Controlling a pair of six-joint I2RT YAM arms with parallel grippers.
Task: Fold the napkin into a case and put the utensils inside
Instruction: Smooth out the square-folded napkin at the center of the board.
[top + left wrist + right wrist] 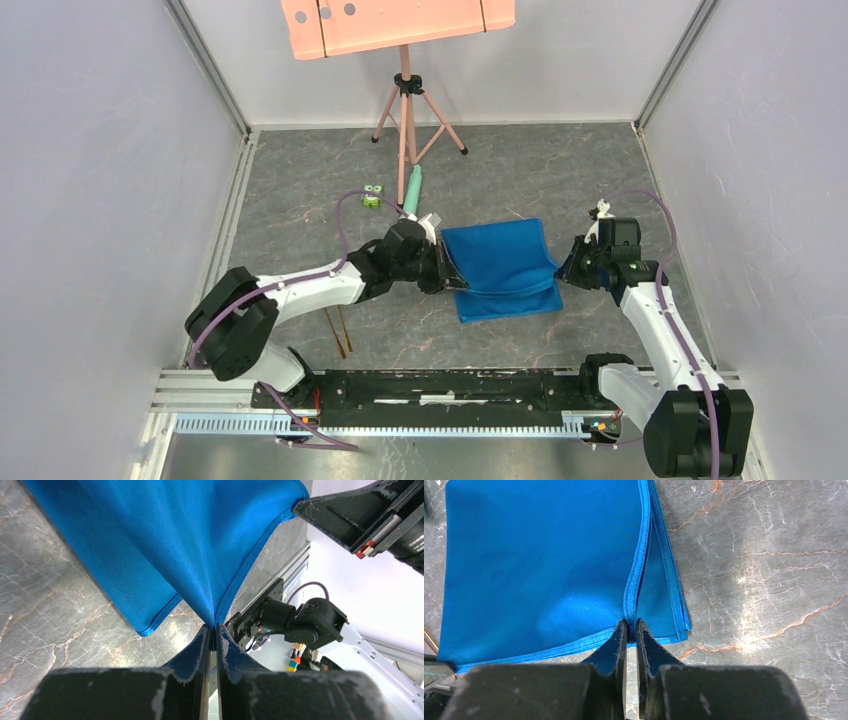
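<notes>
The bright blue napkin (500, 268) lies doubled over in the middle of the table, its upper layer lifted and sagging between the two arms. My left gripper (447, 272) is shut on the napkin's left corner; in the left wrist view the napkin (190, 545) fans up from the pinched left gripper (215, 626). My right gripper (562, 272) is shut on the napkin's right hemmed corner, and the right wrist view shows the napkin (539, 565) clamped in the right gripper (631, 622). The gold utensils (339, 330) lie side by side on the table near the left arm, apart from the napkin.
A pale green tube (412, 188) and a small green toy (371, 197) lie behind the left gripper. A pink tripod (405, 110) with a salmon board stands at the back. Grey walls close in both sides; a metal rail (440, 395) runs along the near edge.
</notes>
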